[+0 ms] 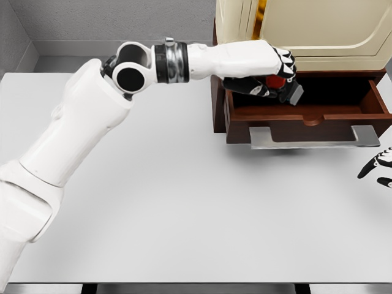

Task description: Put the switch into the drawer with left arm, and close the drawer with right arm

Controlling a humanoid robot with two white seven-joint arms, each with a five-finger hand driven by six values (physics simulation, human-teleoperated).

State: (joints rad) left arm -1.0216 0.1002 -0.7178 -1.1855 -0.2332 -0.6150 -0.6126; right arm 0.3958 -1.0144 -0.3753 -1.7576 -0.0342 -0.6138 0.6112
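Note:
My left hand (277, 78) reaches over the left part of the open wooden drawer (318, 113), fingers curled around the switch (288, 87), a dark grey device with a red end. The switch hangs just above the drawer's dark inside, near its left wall. The drawer is pulled out of a cream cabinet (306, 30) and has a flat metal handle (315, 136) along its front. Only the black fingertips of my right hand (376, 160) show at the right edge, spread and holding nothing, below and right of the handle.
The cabinet stands at the back right of a pale grey table (184, 208). A grey wall runs behind it. My left arm stretches across the table's upper left.

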